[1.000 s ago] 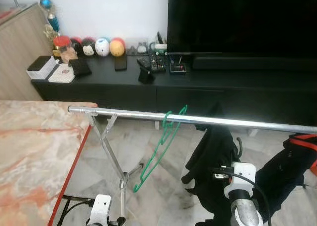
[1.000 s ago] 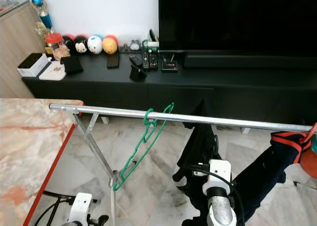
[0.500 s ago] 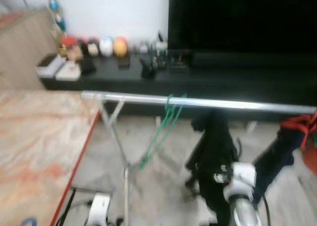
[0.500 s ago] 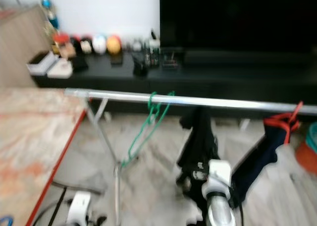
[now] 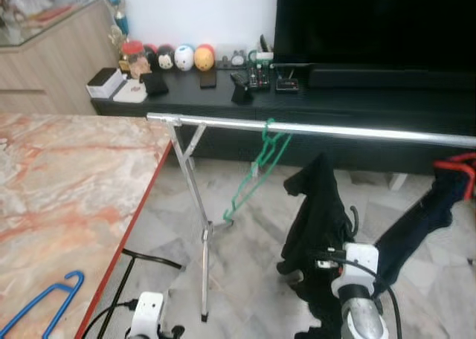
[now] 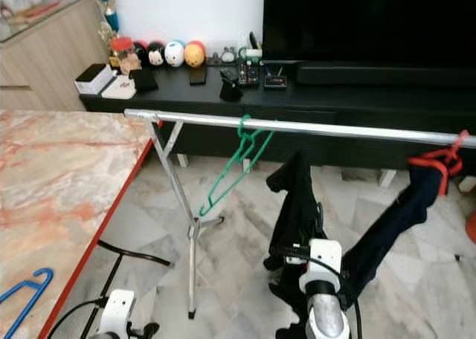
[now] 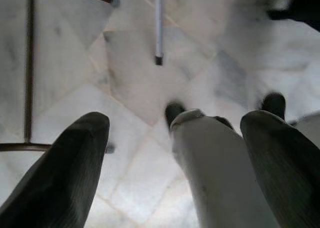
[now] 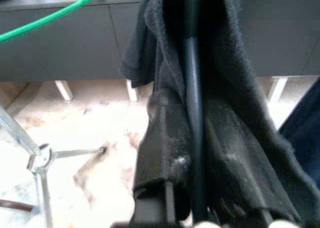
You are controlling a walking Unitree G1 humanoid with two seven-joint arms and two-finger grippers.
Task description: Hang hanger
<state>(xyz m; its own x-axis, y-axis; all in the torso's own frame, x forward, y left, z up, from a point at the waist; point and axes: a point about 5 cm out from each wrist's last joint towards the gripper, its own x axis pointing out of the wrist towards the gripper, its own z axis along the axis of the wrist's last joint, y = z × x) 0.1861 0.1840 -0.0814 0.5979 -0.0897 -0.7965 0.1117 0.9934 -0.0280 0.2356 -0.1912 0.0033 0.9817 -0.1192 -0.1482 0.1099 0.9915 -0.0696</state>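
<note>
A pale tiled floor (image 5: 245, 257) runs to a dark TV cabinet (image 5: 357, 116), with a steel rail (image 5: 349, 131) crossing in front and a green hanger (image 5: 256, 172) already on it. The right hand (image 8: 192, 153) is clamped on a black hanger (image 8: 191, 78) draped in a black garment (image 5: 316, 212), carried below the rail. It looks mid-carry; next it must lift and hook over the rail. The left hand (image 7: 175, 138) hangs low, fingers apart, empty. A blue hanger (image 5: 41, 305) lies on the marble table (image 5: 67, 183).
</note>
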